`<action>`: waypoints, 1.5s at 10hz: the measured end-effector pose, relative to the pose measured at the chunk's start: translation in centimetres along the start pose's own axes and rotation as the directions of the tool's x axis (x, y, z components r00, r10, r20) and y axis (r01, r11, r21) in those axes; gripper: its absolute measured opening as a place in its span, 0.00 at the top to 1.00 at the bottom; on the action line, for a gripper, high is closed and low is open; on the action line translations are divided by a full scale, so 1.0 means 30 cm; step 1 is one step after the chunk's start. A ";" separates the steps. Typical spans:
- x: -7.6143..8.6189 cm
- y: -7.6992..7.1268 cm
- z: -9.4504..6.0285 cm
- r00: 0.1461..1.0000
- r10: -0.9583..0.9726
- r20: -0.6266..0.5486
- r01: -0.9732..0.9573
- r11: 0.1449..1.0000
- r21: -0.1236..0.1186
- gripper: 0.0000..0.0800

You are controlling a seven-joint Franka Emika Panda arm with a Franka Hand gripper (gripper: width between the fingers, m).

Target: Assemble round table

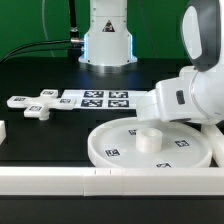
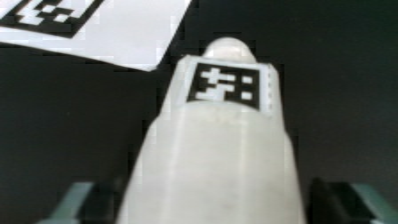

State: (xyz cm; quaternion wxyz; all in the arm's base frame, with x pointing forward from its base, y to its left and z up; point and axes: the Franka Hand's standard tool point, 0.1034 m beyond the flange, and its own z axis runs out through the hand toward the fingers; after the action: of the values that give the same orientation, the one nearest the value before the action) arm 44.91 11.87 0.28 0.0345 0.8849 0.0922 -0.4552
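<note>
In the wrist view my gripper (image 2: 214,208) is closing on the short white cylindrical leg (image 2: 222,140). The leg reaches away from the camera and carries a square tag near its rounded far end. Dark fingers (image 2: 80,203) stand on both its sides. In the exterior view the large round rimmed disc (image 1: 185,152) lies flat at the front right with its central hub (image 1: 146,139) upright. The arm's white hand (image 1: 178,96) hovers over the disc's far rim; its fingers are hidden there. The small cross-shaped foot (image 1: 38,106) lies at the exterior view's left.
The marker board (image 1: 97,98) lies behind the disc, and a corner of it shows in the wrist view (image 2: 98,30). A long white bar (image 1: 60,180) runs along the front edge. Another white piece (image 1: 3,130) sits at the left edge. The robot base (image 1: 107,40) stands at the back.
</note>
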 end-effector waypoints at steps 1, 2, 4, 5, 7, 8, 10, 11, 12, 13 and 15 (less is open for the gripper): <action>0.000 0.000 0.000 1.000 -0.002 0.000 0.002 1.000 0.000 0.49; 0.000 0.000 0.000 1.000 -0.002 0.000 0.002 1.000 0.000 0.49; -0.002 -0.002 0.000 1.000 -0.015 0.002 0.015 1.000 -0.002 0.49; -0.006 -0.004 -0.007 1.000 -0.025 0.003 0.025 1.000 -0.003 0.49; -0.074 0.013 -0.082 0.996 -0.089 0.022 0.089 0.996 0.000 0.49; -0.114 0.038 -0.137 0.989 -0.143 0.025 0.142 0.990 0.008 0.49; -0.163 0.110 -0.232 0.966 -0.259 0.006 0.259 0.965 0.040 0.49; -0.153 0.146 -0.262 0.963 -0.269 -0.027 0.270 0.962 0.050 0.49; -0.133 0.138 -0.258 0.966 -0.249 -0.064 0.252 0.967 0.040 0.49; -0.138 0.130 -0.248 0.965 -0.257 -0.055 0.259 0.965 0.039 0.49; -0.096 0.169 -0.272 0.959 -0.201 -0.202 0.213 0.976 0.042 0.49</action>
State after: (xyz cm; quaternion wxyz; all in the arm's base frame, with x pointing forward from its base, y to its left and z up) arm 50.79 7.69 7.26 -0.0506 0.9116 0.1730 -0.3696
